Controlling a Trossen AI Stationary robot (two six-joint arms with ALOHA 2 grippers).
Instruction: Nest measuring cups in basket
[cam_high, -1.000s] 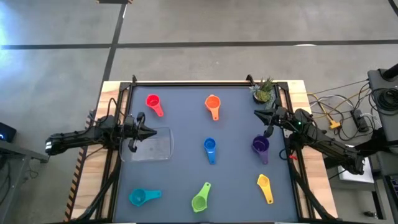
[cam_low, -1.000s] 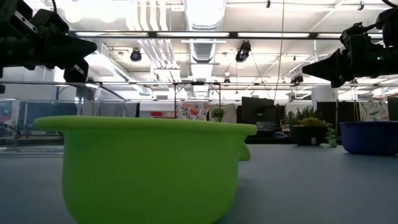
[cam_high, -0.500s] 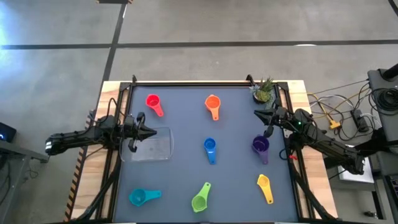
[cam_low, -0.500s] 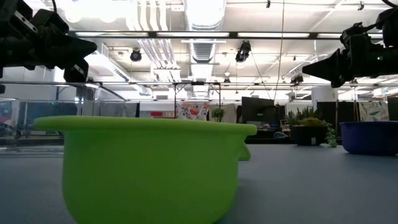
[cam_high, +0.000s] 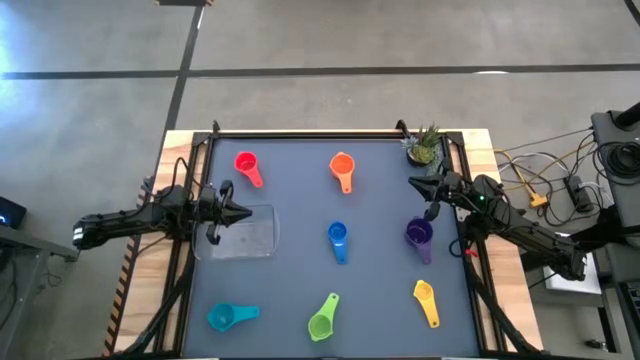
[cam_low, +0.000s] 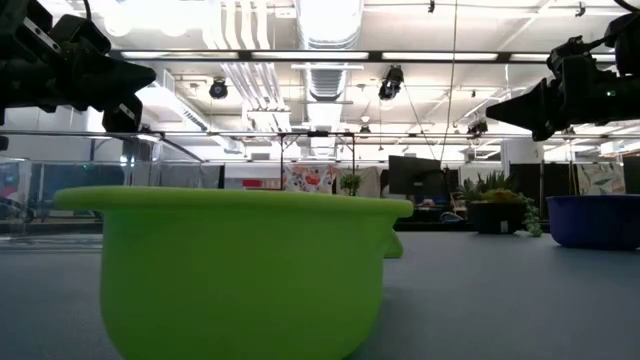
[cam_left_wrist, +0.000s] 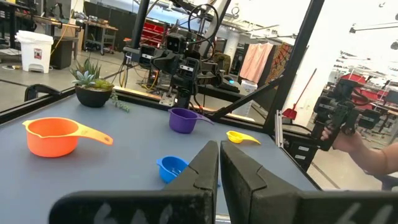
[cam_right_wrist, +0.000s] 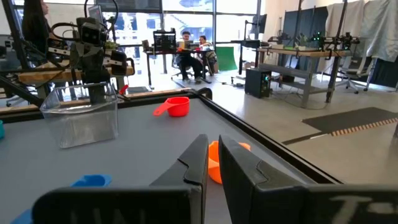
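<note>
Nothing has moved since the earlier frames as far as I can tell, both arms and every cup sit exactly where they were. So the task is basically at zero: the basket (cam_high: 246, 233) has nothing in it that I can see, and all seven cups are scattered loose on the tabletop (cam_high: 290, 290). The basket sits right under and just ahead of the left gripper (cam_high: 244, 212), which hangs above its near edge with fingers pressed together and nothing between them. Off that gripper's far-side flank is the red cup (cam_high: 247, 166), and down toward the front edge is the teal cup (cam_high: 224, 317). Further out across the middle are the orange cup (cam_high: 342, 167), the blue cup (cam_high: 337, 237) and the lime green cup (cam_high: 323, 321), which fills most of the low view. The right gripper (cam_high: 414, 181) hovers on the other side, also closed and empty, with the purple cup (cam_high: 418, 235) close beside it toward the front and the yellow cup (cam_high: 425, 297) further that way; a small potted plant (cam_high: 424, 146) sits just behind it in the corner. Looks to me like every single pick, drop and nesting step is still to come.
</note>
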